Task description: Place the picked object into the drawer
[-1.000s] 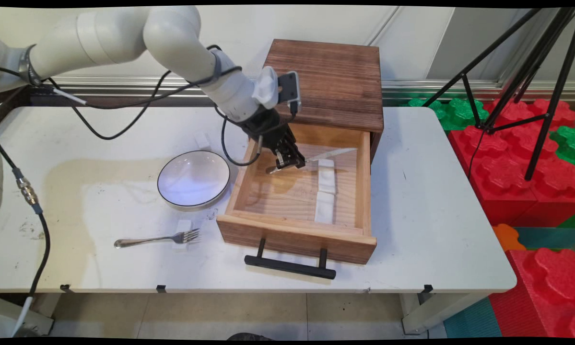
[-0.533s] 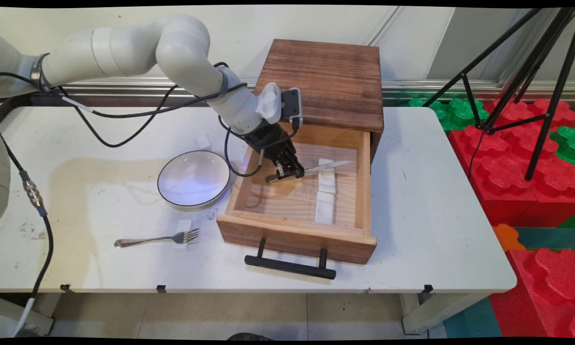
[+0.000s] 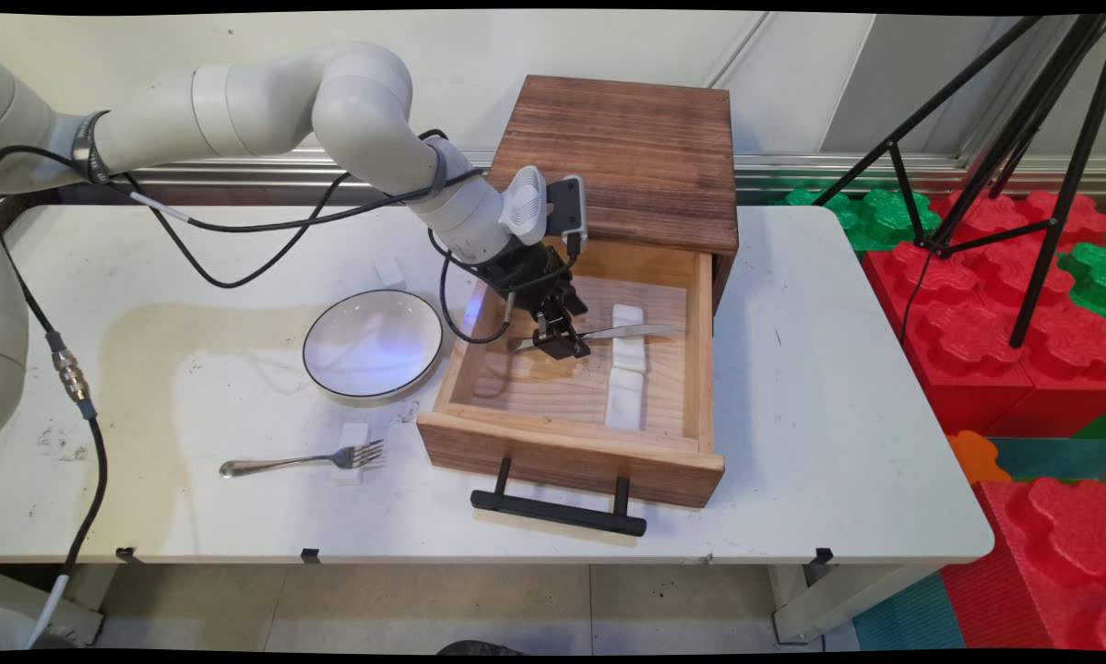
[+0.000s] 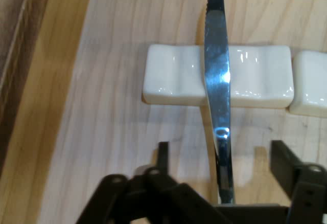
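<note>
Straddling knife [image 4: 217, 81], gripper [image 4: 220, 157] fingers spread | blade crosses white rest [image 4: 171, 74] | main: drawer [image 3: 700, 360]

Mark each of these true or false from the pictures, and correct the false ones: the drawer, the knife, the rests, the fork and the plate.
1. The drawer is pulled open. True.
2. The knife lies across a white rest. True.
3. The gripper is over the plate. False: it is inside the drawer, at the knife's handle end.
4. The fork is in the drawer. False: it lies on the table, its tines on a small white rest.
5. Two white rests lie in the drawer. True.
6. The plate holds food. False: nothing shows on it.
</note>
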Motion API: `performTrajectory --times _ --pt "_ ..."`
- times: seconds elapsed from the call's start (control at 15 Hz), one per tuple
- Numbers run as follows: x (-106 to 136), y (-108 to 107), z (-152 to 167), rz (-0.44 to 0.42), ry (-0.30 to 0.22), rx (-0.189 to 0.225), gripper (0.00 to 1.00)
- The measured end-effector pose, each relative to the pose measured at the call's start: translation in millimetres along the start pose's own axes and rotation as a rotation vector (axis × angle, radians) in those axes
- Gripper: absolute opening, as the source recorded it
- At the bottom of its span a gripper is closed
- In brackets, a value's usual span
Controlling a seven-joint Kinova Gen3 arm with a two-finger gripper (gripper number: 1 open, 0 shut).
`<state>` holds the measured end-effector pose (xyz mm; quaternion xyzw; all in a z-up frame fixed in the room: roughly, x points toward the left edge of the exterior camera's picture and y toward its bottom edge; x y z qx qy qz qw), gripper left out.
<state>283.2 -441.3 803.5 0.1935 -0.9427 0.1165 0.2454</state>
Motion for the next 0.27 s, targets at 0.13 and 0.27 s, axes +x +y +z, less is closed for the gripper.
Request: performTrajectory --times 0.13,0.27 --pt "1.5 -0.4 0.0 0.003 0.005 0.003 1.00" --pt "3.0 0.1 -1.8 0.001 0.013 0.006 1.00"
